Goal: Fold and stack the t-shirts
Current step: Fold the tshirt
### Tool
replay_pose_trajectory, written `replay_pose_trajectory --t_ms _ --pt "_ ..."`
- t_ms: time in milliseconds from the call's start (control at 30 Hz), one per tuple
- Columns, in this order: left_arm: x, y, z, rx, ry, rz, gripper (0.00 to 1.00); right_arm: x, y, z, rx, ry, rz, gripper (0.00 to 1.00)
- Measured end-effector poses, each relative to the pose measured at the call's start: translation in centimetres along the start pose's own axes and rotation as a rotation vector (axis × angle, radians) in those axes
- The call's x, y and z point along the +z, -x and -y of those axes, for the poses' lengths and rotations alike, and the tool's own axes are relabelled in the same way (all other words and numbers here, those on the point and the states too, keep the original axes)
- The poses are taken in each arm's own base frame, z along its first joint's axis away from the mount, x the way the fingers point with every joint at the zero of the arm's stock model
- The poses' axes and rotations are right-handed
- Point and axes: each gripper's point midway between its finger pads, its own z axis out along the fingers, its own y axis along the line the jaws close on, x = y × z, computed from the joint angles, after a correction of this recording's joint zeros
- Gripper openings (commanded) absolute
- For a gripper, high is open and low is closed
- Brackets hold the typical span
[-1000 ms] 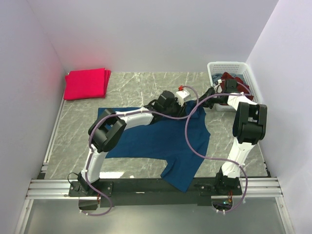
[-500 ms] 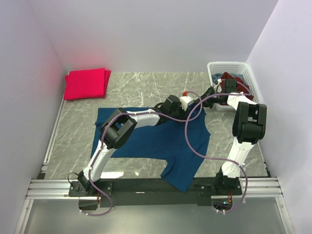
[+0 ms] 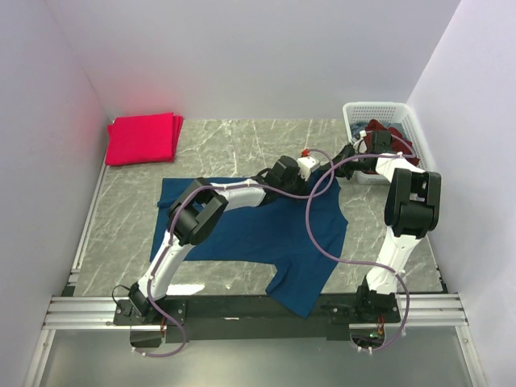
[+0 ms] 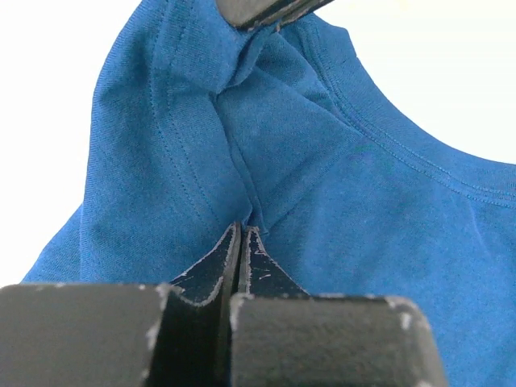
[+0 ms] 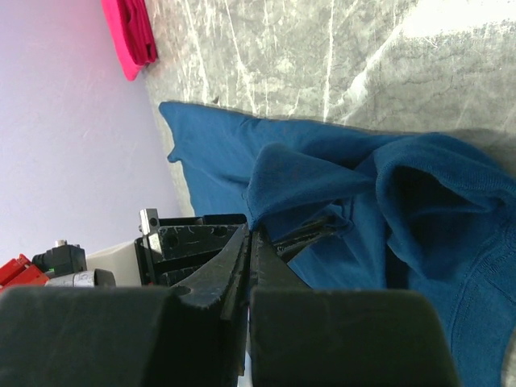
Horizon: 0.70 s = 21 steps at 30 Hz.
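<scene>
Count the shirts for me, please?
3 clearly: a blue cloth t-shirt spread mid-table, a folded pinkish-red pile far left, dark maroon cloth in the white lattice basket. Both heaps may hide more.

The spread t-shirt point(image 3: 266, 234) lies in the middle, folded stack point(image 3: 143, 139) far left, basket point(image 3: 376, 106) far right (clothes point(image 3: 385, 134) in it, seemingly).

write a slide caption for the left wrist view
Left gripper shut on a fold of the blue t-shirt, right gripper pinching the same cloth beyond.
</scene>
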Motion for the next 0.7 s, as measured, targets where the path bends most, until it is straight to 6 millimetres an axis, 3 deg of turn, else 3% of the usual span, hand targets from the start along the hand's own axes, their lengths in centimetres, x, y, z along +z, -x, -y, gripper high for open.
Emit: replay_pose_trajectory --t_ms 200,367,600,700 --pt "-0.2 0.0 -0.2 -0.005 -0.009 0.000 0.00 0.0 0.0 0.0 -0.002 0.000 0.000 0.00" --pt "-1.6 0.2 0.3 -0.029 -0.043 -0.002 0.01 0.0 -0.1 0.0 -0.003 0.001 -0.002 0.00" --pt "-4.7 5.1 2.2 -0.033 -0.113 0.084 0.00 -0.3 -0.6 -0.2 0.014 -0.009 -0.013 0.00" --pt "-5.5 6.1 2.9 -0.027 -0.137 0.096 0.00 -0.8 -1.3 -0.2 0.026 -0.029 -0.026 0.00"
